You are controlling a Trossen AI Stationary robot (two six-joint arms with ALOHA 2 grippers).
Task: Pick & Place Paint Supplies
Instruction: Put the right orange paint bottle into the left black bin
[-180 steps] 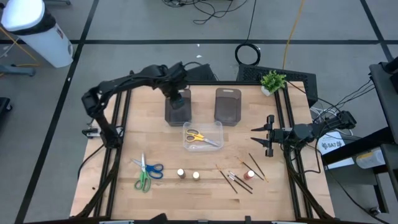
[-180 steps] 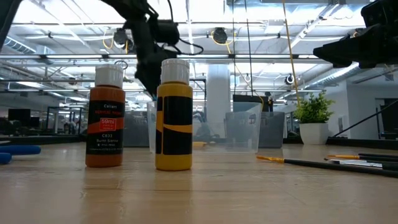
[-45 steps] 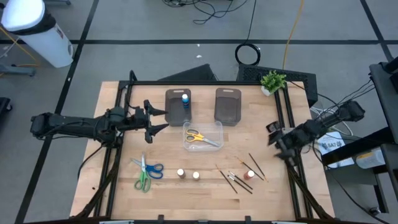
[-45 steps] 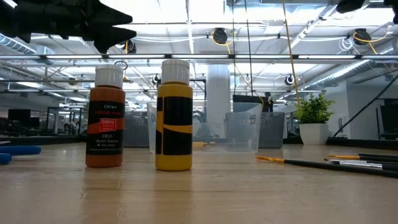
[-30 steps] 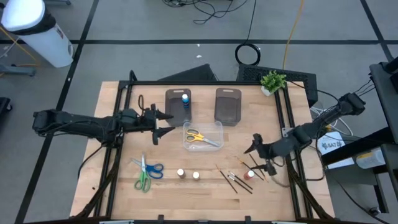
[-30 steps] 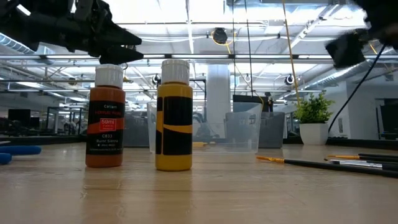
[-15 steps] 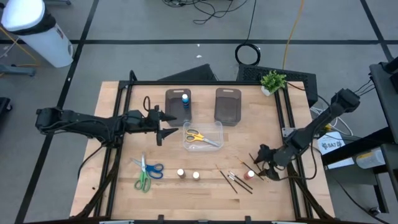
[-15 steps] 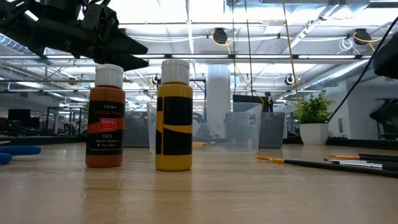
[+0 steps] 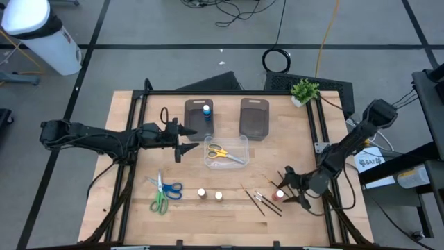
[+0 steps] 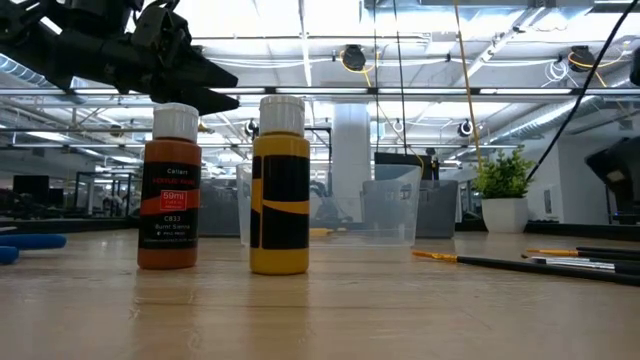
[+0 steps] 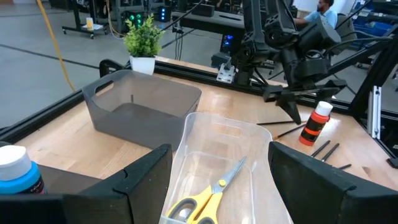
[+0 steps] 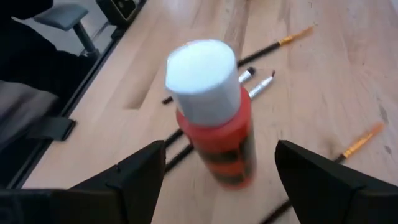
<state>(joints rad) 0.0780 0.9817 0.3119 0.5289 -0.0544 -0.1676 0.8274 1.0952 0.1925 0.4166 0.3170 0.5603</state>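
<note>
While the right gripper [image 9: 286, 187] hangs low over the table [image 9: 229, 208] with its jaws spread wide, a red paint bottle [image 12: 214, 115] with a pale cap stands upright just ahead of the gap between them, held by neither finger. Thin brushes [image 12: 267, 50] lie on the wood beyond and beside that bottle. Well apart, the left gripper [image 9: 182, 140] is also wide open and empty, facing a clear box [image 11: 214, 165] with yellow-handled scissors [image 11: 205, 193] inside.
</note>
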